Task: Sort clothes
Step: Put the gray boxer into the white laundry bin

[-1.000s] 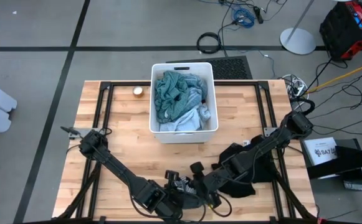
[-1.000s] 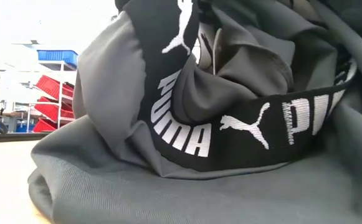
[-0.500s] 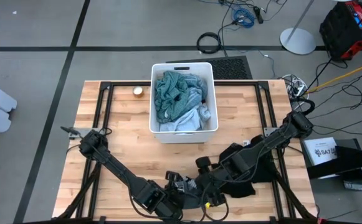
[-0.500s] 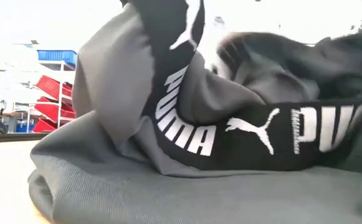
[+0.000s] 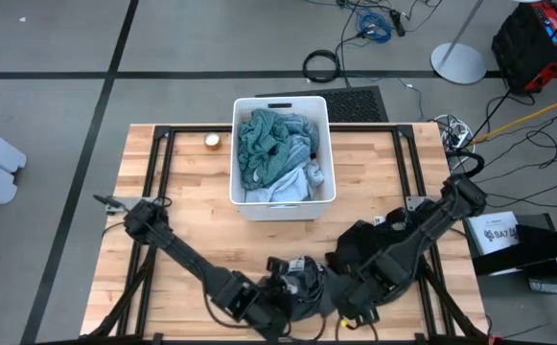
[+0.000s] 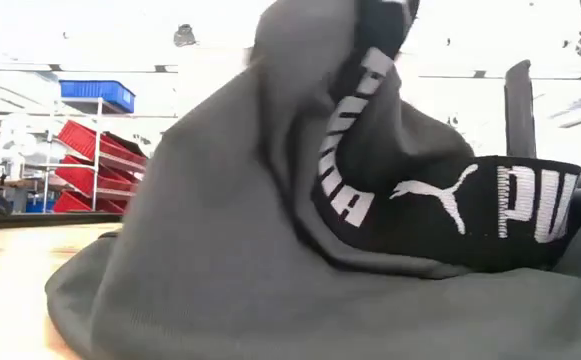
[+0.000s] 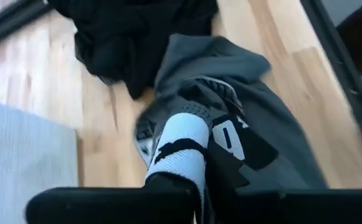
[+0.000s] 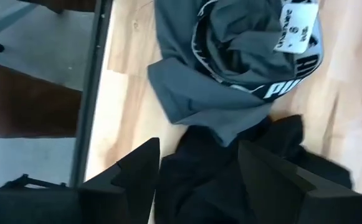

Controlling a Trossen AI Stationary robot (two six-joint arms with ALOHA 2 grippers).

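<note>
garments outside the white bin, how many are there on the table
2: a dark grey garment at the near edge between both grippers, and a black garment beside it under the right arm. More could be hidden underneath.

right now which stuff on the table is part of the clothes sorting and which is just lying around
Part of the job:
- dark grey garment with a black lettered band, at the near edge, gripped by the left claw
- black garment beside it, under the right claw
- teal and light blue clothes in the white bin

Just lying about:
- small round object left of the bin

light: bright, even overhead | low view: background blown out, soft close-up | wrist views: motion blur
</note>
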